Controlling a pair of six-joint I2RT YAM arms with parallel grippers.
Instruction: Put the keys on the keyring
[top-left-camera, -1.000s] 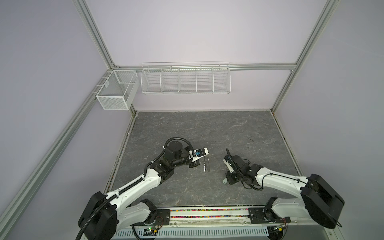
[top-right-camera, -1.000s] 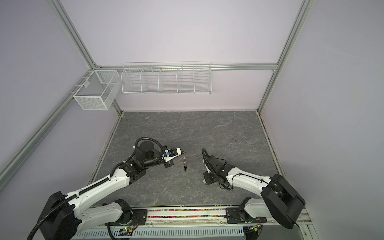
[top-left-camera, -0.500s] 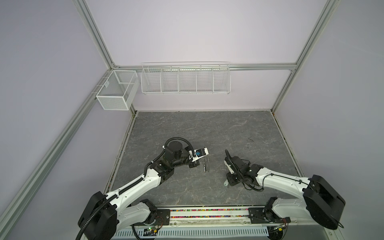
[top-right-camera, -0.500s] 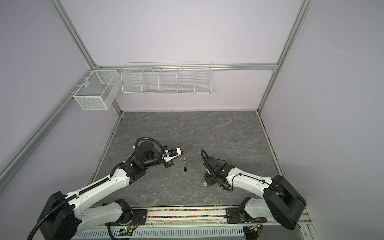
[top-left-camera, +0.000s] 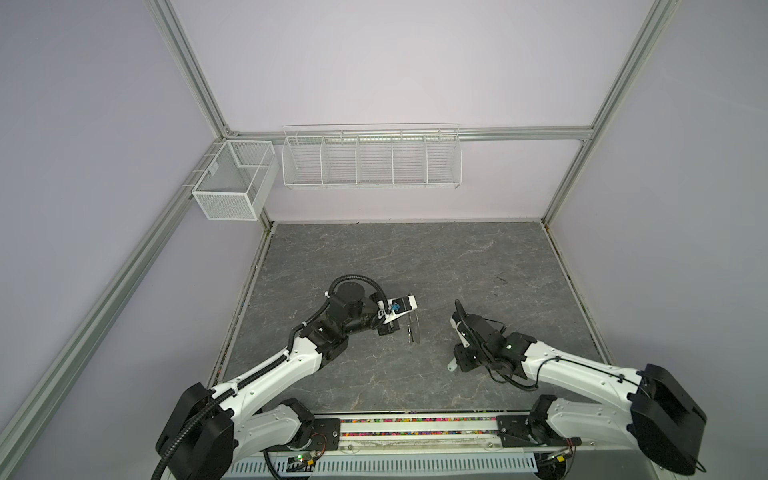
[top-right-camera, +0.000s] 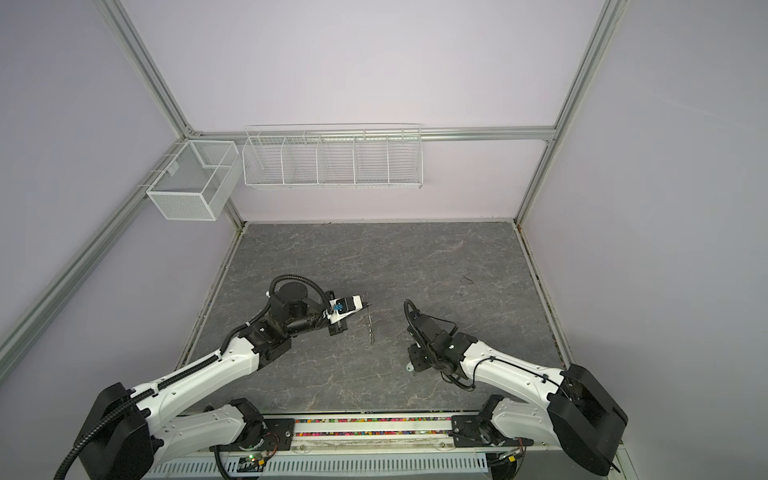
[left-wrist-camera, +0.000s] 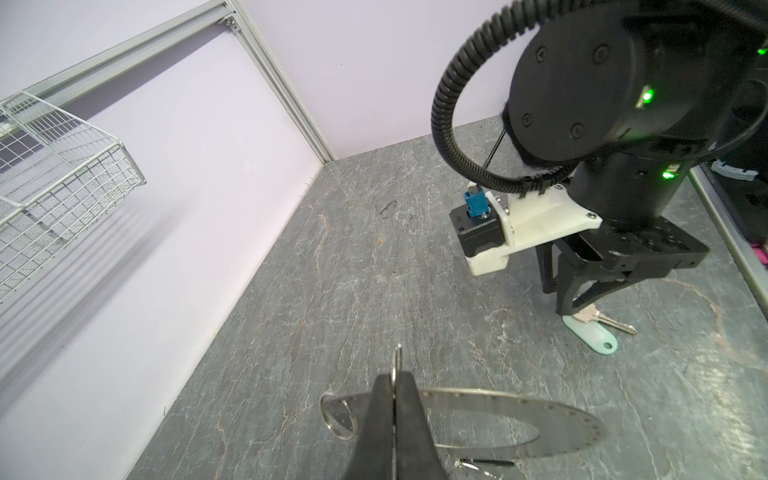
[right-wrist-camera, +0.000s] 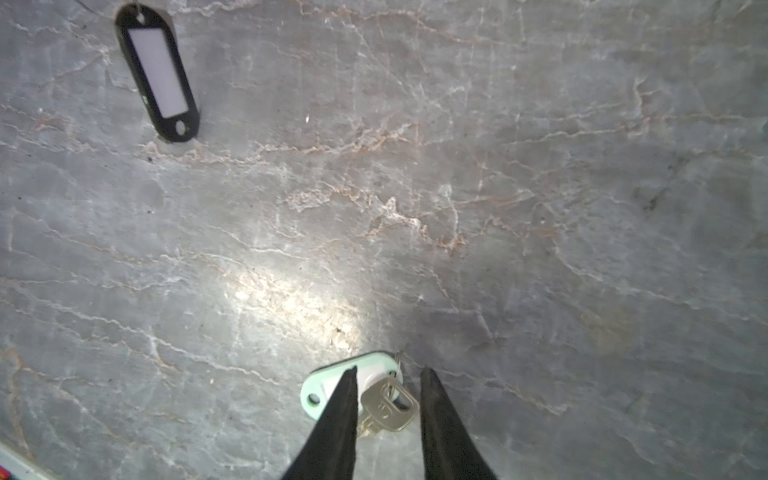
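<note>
Keyring (left-wrist-camera: 540, 419): I am watching it sitting in the left gripper's pinch, near the middle of the table (top-left-camera: 415, 257) and a little left of centre. In both top views it is showing edge-on (top-left-camera: 414, 328), standing upright just right of that gripper.
Left gripper (left-wrist-camera: 395, 380): its fingers are pressing together on the keyring's rim, and a thin wire loop (left-wrist-camera: 398, 359) is poking out past the tips.
Small split ring (left-wrist-camera: 338, 415): it is showing at the keyring's edge, right beside the fingers.
Black tag (right-wrist-camera: 158, 72): it is showing close under the keyring. I am not managing to tell whether it is hanging from the keyring or lying loose on the table, and I am not making out its key.
Right gripper (right-wrist-camera: 389, 370): it is reaching down to the table right of the keyring and nearer the front edge, with its fingers spread.
Silver key (right-wrist-camera: 388, 405): it is lying between those spread fingers, its head resting on the mint-green tag. I am not able to say whether either finger is touching it.
Mint-green tag (right-wrist-camera: 322, 388): it is lying flat on the table under the right gripper, apart from the keyring.
Wire baskets (top-left-camera: 370, 156): one is hanging on the far wall, the other on the left wall.
</note>
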